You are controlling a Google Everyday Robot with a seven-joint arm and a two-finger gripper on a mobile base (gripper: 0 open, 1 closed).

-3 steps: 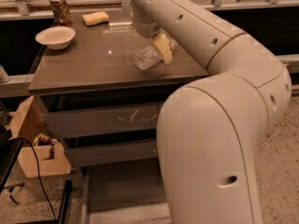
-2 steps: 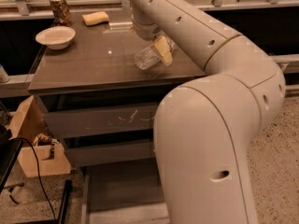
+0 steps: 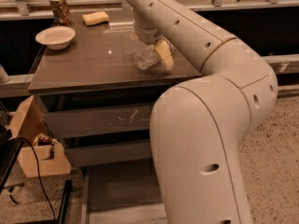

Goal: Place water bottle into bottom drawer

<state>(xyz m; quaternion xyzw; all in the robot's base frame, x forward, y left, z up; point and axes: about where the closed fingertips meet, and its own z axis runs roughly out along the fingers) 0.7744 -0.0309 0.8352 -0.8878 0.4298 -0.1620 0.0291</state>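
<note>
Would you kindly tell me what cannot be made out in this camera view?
Water bottle: its far end is hidden by the end effector at it, above the cabinet top.
Bottom drawer: right side behind the arm; front cut off by the lower edge.
Can: label too small to read.

Arm (image 3: 219, 59) bent at elbow, tool (image 3: 158, 57) pointing down ahead

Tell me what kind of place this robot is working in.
Probably an office break area or test kitchen: a drawer cabinet bearing a bowl and drink can, speckled floor, railing behind. The gripper is at the water bottle on the cabinet top.
</note>
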